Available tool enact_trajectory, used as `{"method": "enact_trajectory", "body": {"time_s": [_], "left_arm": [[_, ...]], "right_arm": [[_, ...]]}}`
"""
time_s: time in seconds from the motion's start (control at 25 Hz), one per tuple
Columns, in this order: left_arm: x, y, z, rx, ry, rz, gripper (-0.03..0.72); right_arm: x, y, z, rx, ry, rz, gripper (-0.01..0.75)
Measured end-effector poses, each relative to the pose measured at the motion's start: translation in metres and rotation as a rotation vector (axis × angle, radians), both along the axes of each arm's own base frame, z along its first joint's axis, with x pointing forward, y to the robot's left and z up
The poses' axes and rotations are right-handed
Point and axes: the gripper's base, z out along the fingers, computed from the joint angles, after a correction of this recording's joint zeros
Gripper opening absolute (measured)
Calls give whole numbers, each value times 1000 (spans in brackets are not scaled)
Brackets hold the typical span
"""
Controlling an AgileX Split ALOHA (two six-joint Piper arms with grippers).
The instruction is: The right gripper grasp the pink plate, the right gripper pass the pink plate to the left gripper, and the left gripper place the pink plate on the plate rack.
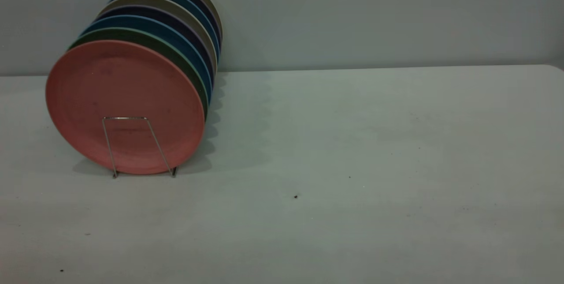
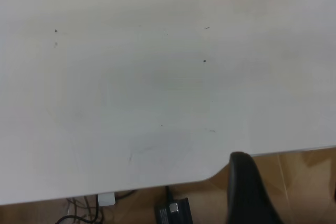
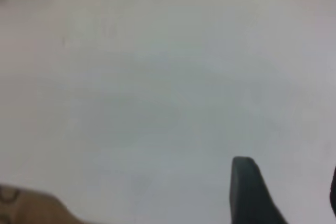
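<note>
Pink plate (image 1: 125, 99): upright, frontmost in plate rack (image 1: 132, 143), near the table's (image 1: 352, 165) far left corner; task looks finished. Likely light, stiff, smooth; best gripped by the exposed upper rim. Other plates (image 1: 176, 24) stacked close behind crowd it. Left gripper (image 2: 294, 192) and right gripper (image 3: 286, 192): above bare tabletop, fingers apart, empty

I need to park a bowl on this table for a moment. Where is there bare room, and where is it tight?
The table is bare from the plates' shadow across to its right edge, and along the front below the plate rack. The back left is crowded: the pink plate fronts a row of upright plates.
</note>
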Motion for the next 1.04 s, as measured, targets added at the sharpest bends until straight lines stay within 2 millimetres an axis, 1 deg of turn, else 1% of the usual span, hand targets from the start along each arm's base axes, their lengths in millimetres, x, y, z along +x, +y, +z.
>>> {"method": "enact_trajectory", "body": {"time_s": [0.12,0.28,0.36,1.04], "left_arm": [[-3,0,0,-2,-22,0,431],[-20,0,0,-1,-144,3,431],[-24,0,-1,-3,-170,3,431],[-25,0,-1,-4,-173,3,431]], "right_arm": [[-2,0,0,-1,-4,15,390],[-2,0,-1,-1,-3,16,389],[-2,0,-1,0,-4,16,388],[-2,0,-1,0,-4,16,388]]}}
